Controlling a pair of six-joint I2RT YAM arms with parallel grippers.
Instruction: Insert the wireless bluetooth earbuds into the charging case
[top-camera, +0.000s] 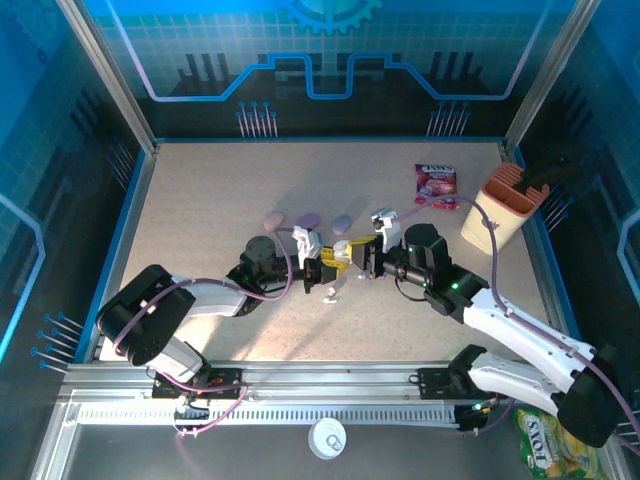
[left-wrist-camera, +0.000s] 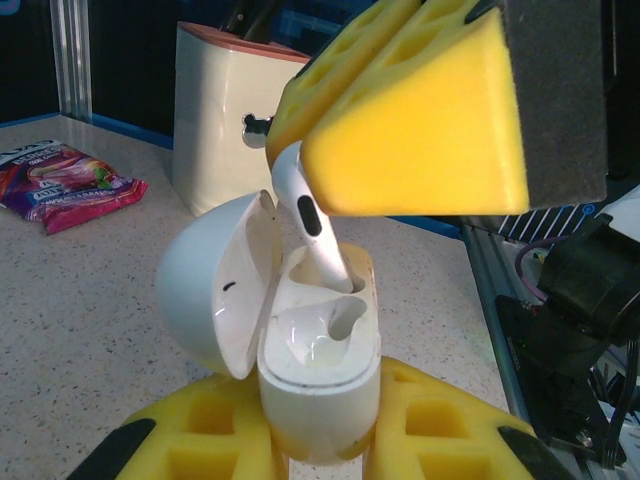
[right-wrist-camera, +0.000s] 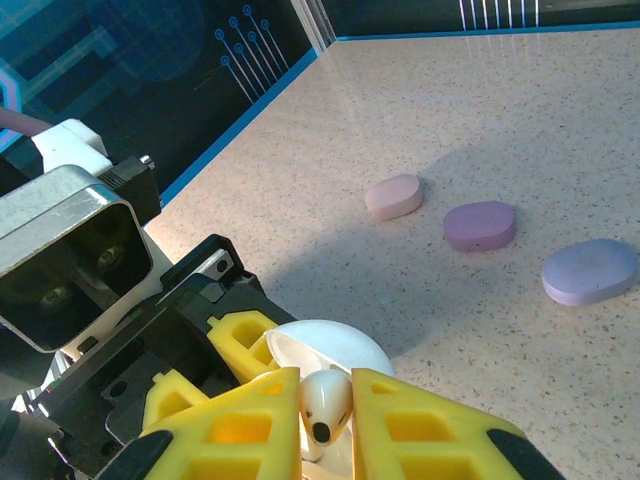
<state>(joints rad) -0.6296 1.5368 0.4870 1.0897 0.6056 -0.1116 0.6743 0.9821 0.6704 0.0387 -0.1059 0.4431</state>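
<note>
At the middle of the tabletop (top-camera: 200, 200) the two arms are meeting tip to tip. The left tool (left-wrist-camera: 320, 432) is clamping the lower body of a white charging case (left-wrist-camera: 322, 372) between its yellow foam fingers (left-wrist-camera: 215, 430), holding it upright with the domed lid (left-wrist-camera: 210, 282) hanging open to the left. The right tool (right-wrist-camera: 325, 420) is pinching a white earbud (left-wrist-camera: 305, 205) by its head between its own yellow pads (left-wrist-camera: 420, 110). The earbud's stem is pointing down and dipping into the socket of the case farther from the left wrist camera, while the nearer socket is sitting empty. From the right wrist camera the earbud's rounded head is poking up between the two pads, just below the open lid. A loose earbud (top-camera: 331, 293) is lying on the tabletop just in front of the joined tools. Beyond them three pebble-shaped pastel cases are resting in a row: a pink case (right-wrist-camera: 393, 196), a purple case (right-wrist-camera: 479, 224) and a lavender case (right-wrist-camera: 590, 270), all closed and apart from one another. Toward the far right a magenta snack packet (top-camera: 436, 184) is lying flat beside a cream utensil holder (top-camera: 502, 204) standing near the tabletop's right edge.
</note>
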